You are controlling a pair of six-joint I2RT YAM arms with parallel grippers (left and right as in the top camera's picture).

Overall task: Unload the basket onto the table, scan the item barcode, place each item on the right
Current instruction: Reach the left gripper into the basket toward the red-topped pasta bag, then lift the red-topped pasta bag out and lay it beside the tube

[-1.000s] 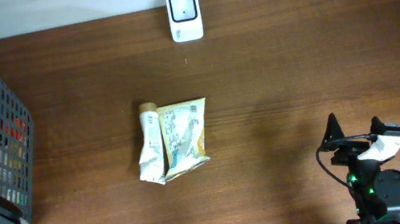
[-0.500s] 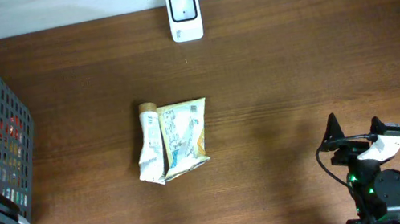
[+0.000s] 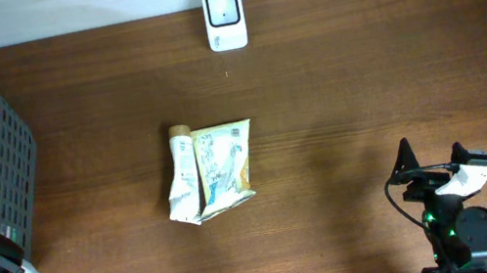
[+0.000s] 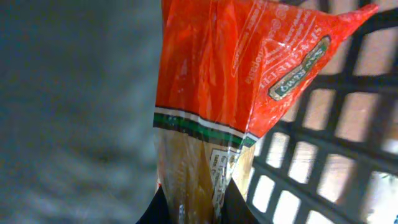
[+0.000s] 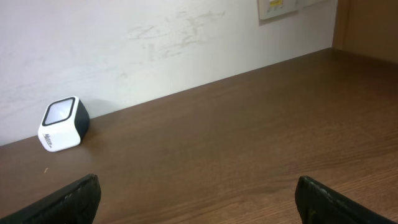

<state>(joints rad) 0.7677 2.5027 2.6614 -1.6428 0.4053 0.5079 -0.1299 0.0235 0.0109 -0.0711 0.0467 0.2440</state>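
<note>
My left gripper [image 4: 194, 210] was pinched tight on the lower end of a red-orange crinkly plastic packet [image 4: 217, 68]. My two dark fingers [image 4: 155, 213] showed only at 6 o'clock in the wrist view, with the film squeezed between them. The packet was glossy and creased: red above, then a green and white band, then a clear part with pale tan contents behind a printed label. It was within the dark grey plastic lattice basket [image 4: 323, 149], whose square-holed wall stood close at 3 to 5 o'clock. A smooth grey surface lay blurred at 9 o'clock. From overhead the basket sat at the table's 9 o'clock edge, with a spot of red showing in it.

My right gripper [image 3: 431, 155] was at the table's 5 o'clock corner, its fingers spread wide apart and empty. Bare brown wood-grain tabletop [image 3: 362, 77] lay open ahead of it. Near the table's middle lay a cream crumpled tube-shaped pouch [image 3: 184, 176]. Touching it on the 3 o'clock side was a yellow and white flat foil sachet [image 3: 224, 164], and free wood lay all around the pair. Farthest off, at 12 o'clock by the white wall [image 5: 155, 37], stood the white rounded barcode scanner [image 3: 225, 19], well apart from the basket and from both packs.
</note>
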